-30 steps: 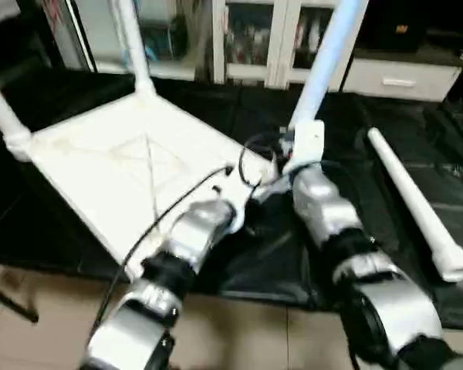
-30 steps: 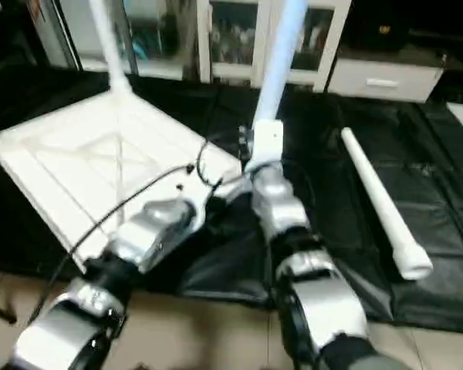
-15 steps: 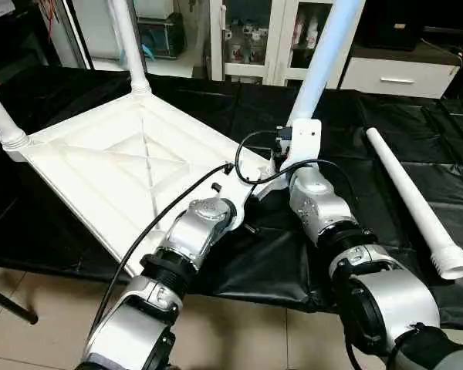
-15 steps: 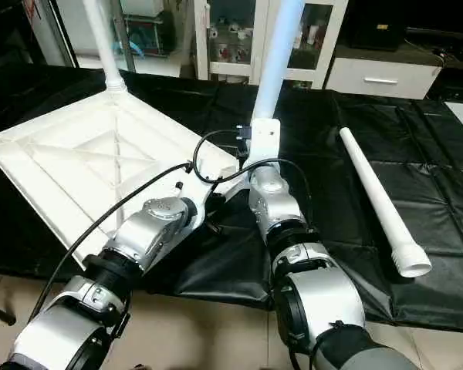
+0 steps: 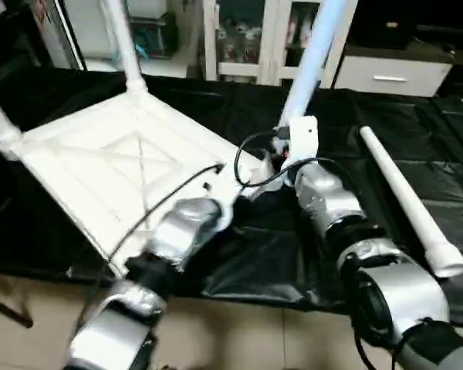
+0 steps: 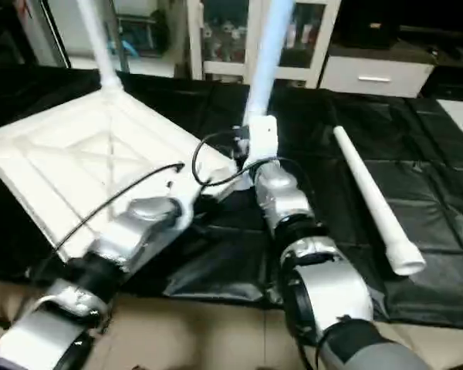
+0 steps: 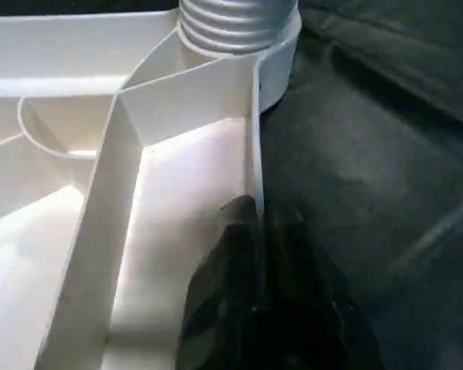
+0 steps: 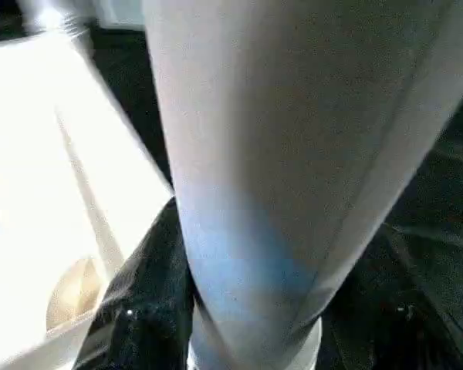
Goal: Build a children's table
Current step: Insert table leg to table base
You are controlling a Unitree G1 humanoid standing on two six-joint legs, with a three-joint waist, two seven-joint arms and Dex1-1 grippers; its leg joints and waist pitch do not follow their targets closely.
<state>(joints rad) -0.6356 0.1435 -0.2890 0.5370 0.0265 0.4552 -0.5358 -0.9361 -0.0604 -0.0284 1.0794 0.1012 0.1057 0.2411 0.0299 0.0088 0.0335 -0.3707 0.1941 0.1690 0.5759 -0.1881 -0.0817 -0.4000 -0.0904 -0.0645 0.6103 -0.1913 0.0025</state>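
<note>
Black cloth covers the bench [image 5: 417, 146]; the upturned table top [image 5: 100, 166] lies at centre left, a spare leg [image 5: 405, 200] at right. The left end effector [image 7: 251, 308] is clenched on the top's rim — the right end effector [image 8: 239, 324] grasps the upright leg [image 5: 312, 58] at its corner socket. Best keep that leg plumb and twist steadily while the rim stays pinned.

Two silver arms, black joints

Forearms [image 5: 328, 204] are rounded silver shells with black rings; thin black cables [image 5: 166, 204] loop along them.
</note>
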